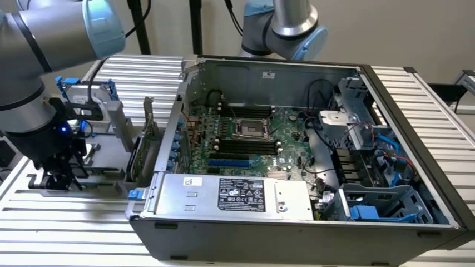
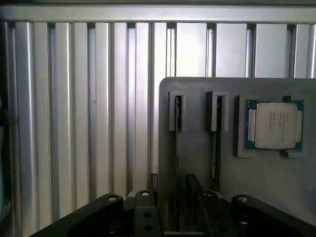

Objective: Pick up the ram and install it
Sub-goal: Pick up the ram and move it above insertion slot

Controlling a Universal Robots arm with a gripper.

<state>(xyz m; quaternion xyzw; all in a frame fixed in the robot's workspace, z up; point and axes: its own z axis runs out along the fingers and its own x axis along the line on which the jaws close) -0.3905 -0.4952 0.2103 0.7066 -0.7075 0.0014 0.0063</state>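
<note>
The ram (image 2: 176, 148) stands on edge in a slot of a grey holder (image 2: 195, 158) in the wrist view, between the spread fingers (image 2: 146, 217) of the open end effector (image 2: 177, 219). A square processor (image 2: 275, 125) lies nearby on the same holder.

In the exterior view, the end effector (image 1: 61, 179) hangs low at the exterior view's left, beside the open computer case (image 1: 222, 236) on the tabletop (image 1: 74, 225).
</note>
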